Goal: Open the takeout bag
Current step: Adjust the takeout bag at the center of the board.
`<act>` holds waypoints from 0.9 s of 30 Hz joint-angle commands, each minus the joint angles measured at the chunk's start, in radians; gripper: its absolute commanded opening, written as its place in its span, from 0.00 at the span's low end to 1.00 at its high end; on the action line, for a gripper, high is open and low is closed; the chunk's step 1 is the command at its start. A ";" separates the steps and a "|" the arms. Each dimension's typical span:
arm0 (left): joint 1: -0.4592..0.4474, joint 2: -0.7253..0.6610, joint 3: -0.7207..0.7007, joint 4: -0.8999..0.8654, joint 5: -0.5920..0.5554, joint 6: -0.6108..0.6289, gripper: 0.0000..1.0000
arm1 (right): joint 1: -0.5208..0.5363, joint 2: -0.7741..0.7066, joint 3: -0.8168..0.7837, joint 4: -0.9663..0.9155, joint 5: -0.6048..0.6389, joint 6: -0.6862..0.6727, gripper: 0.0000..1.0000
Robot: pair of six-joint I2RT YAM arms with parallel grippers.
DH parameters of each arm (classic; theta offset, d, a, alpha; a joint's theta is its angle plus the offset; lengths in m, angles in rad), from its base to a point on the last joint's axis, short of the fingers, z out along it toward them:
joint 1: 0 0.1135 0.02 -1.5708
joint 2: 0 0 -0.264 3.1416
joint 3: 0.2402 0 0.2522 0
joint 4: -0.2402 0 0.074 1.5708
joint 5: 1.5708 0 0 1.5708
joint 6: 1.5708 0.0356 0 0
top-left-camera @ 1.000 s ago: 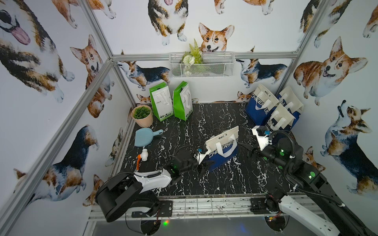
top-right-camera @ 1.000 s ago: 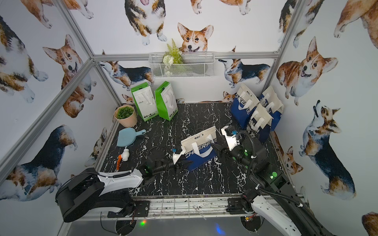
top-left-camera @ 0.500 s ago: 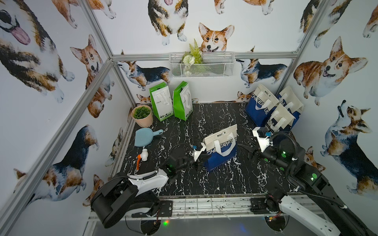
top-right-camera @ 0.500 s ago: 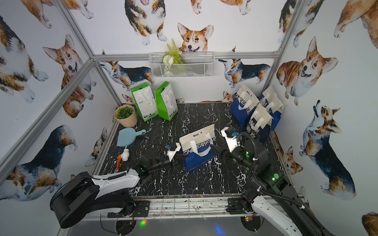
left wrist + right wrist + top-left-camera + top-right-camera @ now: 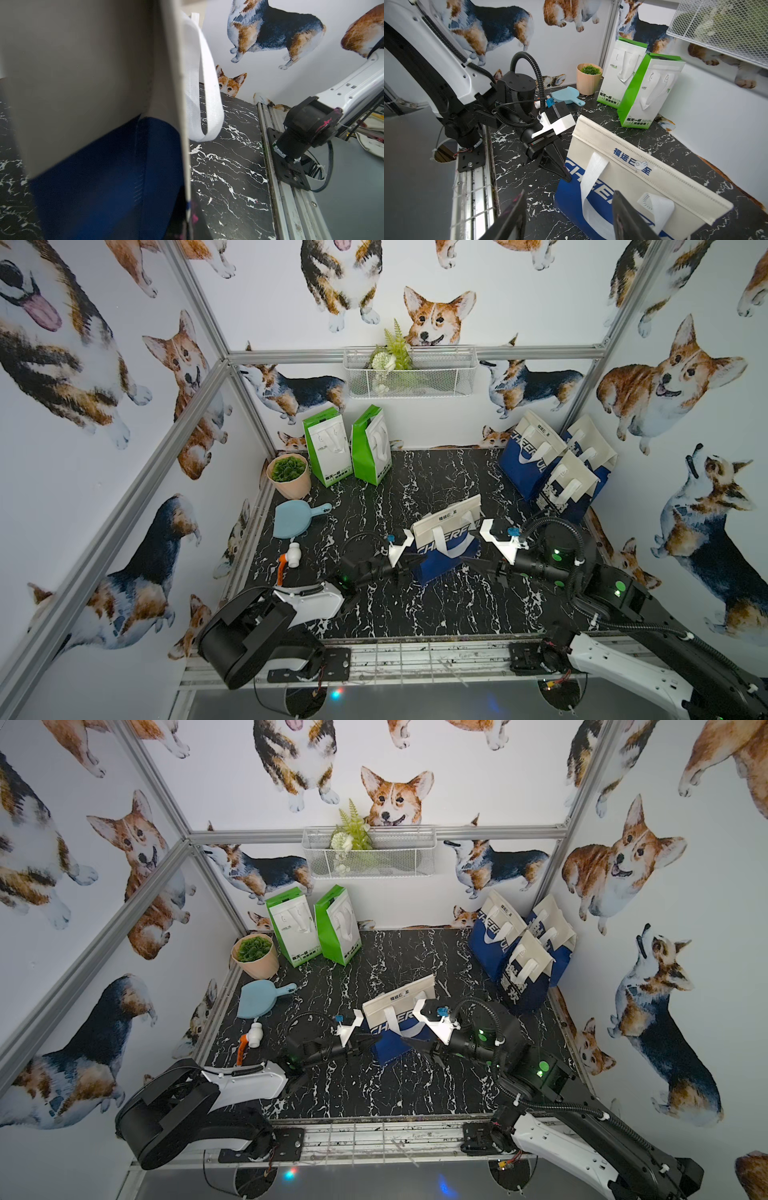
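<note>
The takeout bag (image 5: pixel 446 545) is stood in the middle of the table (image 5: pixel 415 614), its long side laid left to right between both grippers. The left gripper (image 5: pixel 566 176) is shut on the bag's left edge, so the bag lies just right of it. The right gripper (image 5: pixel 569 194) is held open, with the bag's near face just far and left of it.

left arm (image 5: pixel 307 605) was black with white shell | right arm (image 5: pixel 623 668) matched, green lights (image 5: pixel 620 585) glowed | black corrugated hose (image 5: pixel 555 521) arched over wrist
</note>
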 commanded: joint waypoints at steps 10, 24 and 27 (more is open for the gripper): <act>0.001 -0.023 0.015 0.068 0.027 -0.025 0.00 | 0.087 0.160 -0.121 0.441 0.184 -0.368 0.71; 0.001 -0.009 0.026 0.083 0.044 -0.049 0.00 | 0.133 0.328 -0.295 0.935 0.255 -0.670 0.75; 0.001 -0.013 0.025 0.084 0.044 -0.050 0.00 | 0.136 0.379 -0.292 1.000 0.277 -0.692 0.71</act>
